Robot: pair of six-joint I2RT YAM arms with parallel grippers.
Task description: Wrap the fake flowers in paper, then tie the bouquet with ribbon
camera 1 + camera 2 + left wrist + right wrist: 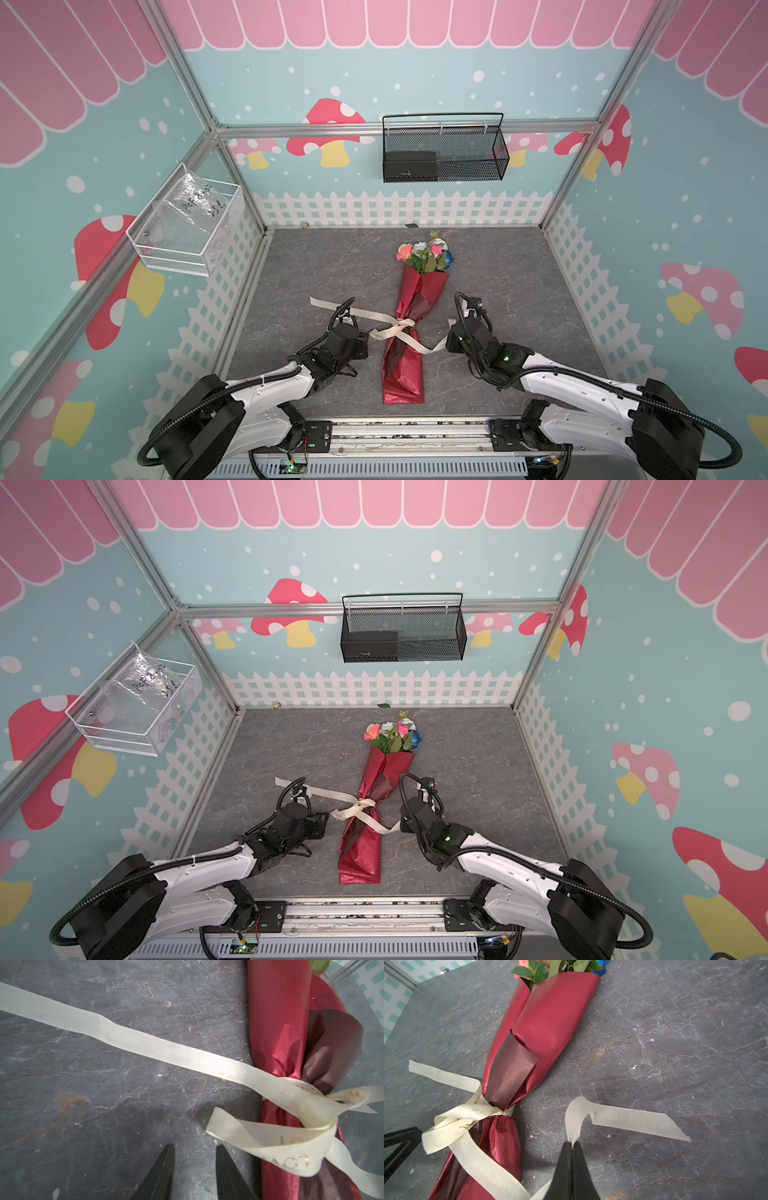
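One ribbon (629, 1120) end pinched by closed right claw (572, 1144), left claw (194, 1146) parted, empty, bouquet (550, 1022) blooms cropped (wrist views)

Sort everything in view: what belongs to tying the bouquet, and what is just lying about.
Belongs to the job:
bouquet
ribbon, knotted round it
right gripper, shut on a ribbon end
left gripper, open and empty

Just lying about:
black basket on the back wall
white basket with a plastic bag
stray leaf at the back

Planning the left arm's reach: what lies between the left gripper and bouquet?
A loose loop of the cream ribbon, over bare tabletop, seen in the left wrist view.
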